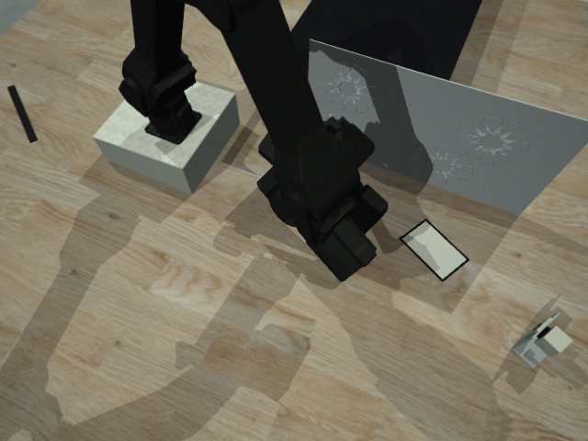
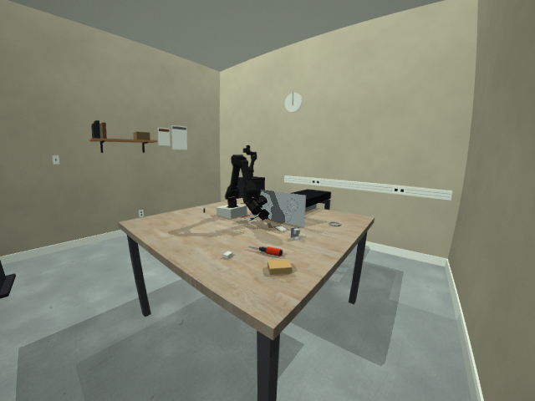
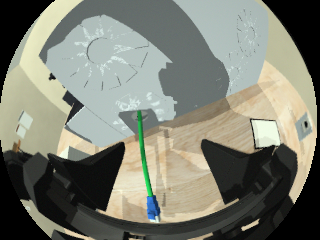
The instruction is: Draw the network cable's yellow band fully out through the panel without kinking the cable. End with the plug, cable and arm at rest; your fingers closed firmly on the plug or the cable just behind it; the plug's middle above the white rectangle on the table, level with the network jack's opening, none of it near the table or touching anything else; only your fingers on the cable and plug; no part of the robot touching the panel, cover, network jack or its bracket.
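From the top view I am seeing the black arm (image 1: pixel 285 95) leaning over the worktop (image 1: pixel 142 294) from its pale pedestal (image 1: pixel 209 142), with the claw (image 1: pixel 348 258) hanging low in front of the grey panel (image 1: pixel 474 156). The white rectangle (image 1: pixel 435 249) is lying just beside the claw, toward the right edge, and the network jack (image 1: pixel 546 342) is sitting well apart near the right edge. The arm is hiding the cable here.

In the exterior view I am making out the panel (image 2: pixel 287 207) standing toward the far corner, with a red-handled screwdriver (image 2: pixel 270 250), a tan block (image 2: pixel 279 266) and a small white piece (image 2: pixel 227 254) lying nearer the front corner.

Through the wrist view I am watching a thin green cable (image 3: pixel 143 154) running straight out of a slit in the panel (image 3: pixel 100 60) to a blue plug (image 3: pixel 152 208). The plug is lying between the dark fingers, which are standing wide and holding nothing.
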Available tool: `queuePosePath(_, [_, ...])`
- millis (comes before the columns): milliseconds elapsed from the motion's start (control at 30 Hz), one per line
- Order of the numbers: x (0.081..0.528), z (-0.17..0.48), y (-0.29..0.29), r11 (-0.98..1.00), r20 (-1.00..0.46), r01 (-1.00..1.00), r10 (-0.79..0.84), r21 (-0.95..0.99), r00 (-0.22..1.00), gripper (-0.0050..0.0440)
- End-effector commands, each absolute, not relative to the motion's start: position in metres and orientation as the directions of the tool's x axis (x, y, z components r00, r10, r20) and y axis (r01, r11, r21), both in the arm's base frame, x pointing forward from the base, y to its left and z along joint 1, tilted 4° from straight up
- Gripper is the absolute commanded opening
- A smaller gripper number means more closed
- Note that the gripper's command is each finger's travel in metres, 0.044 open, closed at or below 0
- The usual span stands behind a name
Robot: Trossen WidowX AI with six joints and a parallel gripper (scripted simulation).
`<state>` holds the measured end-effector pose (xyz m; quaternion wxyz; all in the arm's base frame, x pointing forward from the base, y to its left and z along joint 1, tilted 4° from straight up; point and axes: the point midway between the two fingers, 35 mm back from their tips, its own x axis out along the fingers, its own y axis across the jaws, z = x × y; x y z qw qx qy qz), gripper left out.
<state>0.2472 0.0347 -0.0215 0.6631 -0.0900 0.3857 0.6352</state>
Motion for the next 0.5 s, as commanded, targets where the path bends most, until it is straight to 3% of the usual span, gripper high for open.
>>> queuePosePath(0, [0.241,-0.024,0.042,0.071,-0.554,-0.954,0.825,0.291,-0.107,0.0440])
queuePosePath(300, [0.233,-0.026,0.055,-0.039,-0.433,-0.996,0.899,0.077,-0.069,0.0440])
queuePosePath(467, [0.233,-0.026,0.056,-0.044,-0.426,-0.997,0.902,0.065,-0.067,0.0440])
